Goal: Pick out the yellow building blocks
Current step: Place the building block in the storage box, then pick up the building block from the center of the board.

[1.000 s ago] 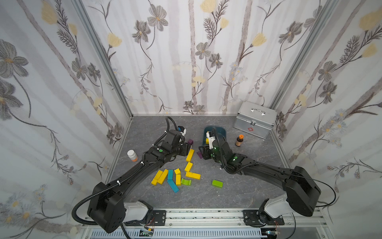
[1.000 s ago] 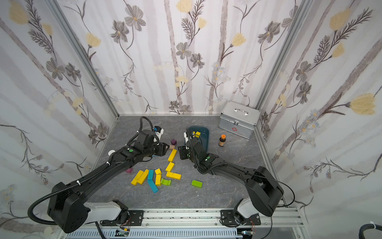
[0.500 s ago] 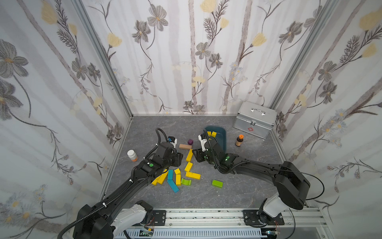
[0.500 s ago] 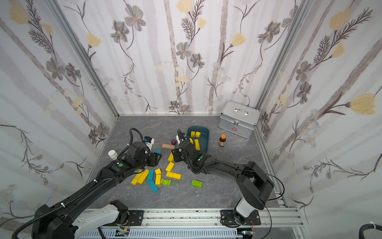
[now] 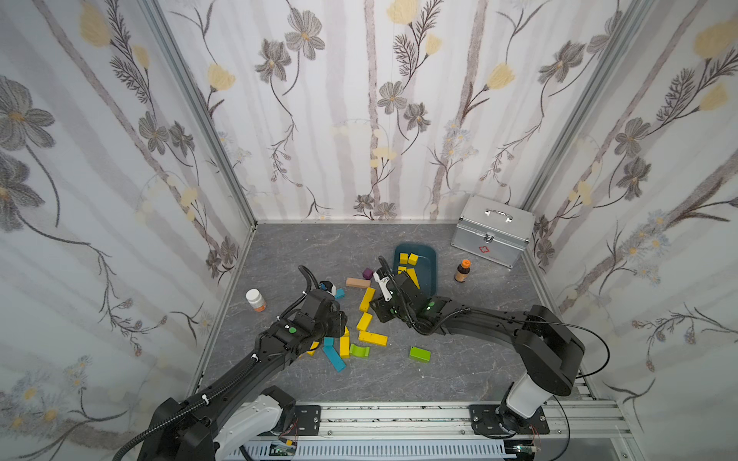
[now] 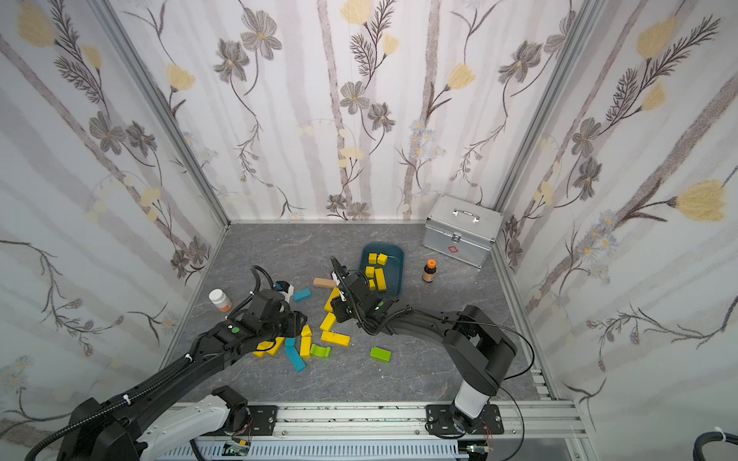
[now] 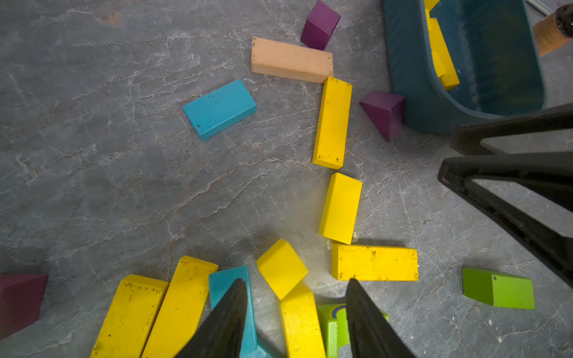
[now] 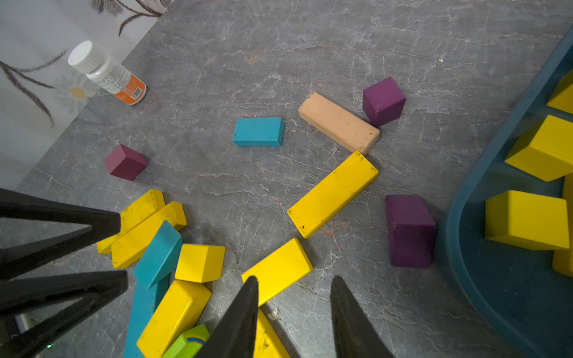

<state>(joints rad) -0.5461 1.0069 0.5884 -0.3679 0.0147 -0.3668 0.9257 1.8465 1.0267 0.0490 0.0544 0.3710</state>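
Yellow building blocks (image 5: 364, 321): bright yellow painted wood, cubes and bars, edges scuffed. Seven lie loose on the table (image 5: 303, 255). Long bar (image 7: 332, 122) lies flat, with short block (image 7: 340, 208) at its 6 o'clock and crosswise bar (image 7: 374, 262) just beyond that. Cube (image 7: 281, 268) rests against the end of another bar (image 7: 300, 322). Paired bars (image 7: 179, 307) lie side by side, touching. Several more sit in the tray (image 5: 429, 255), at 1 o'clock of the loose group.
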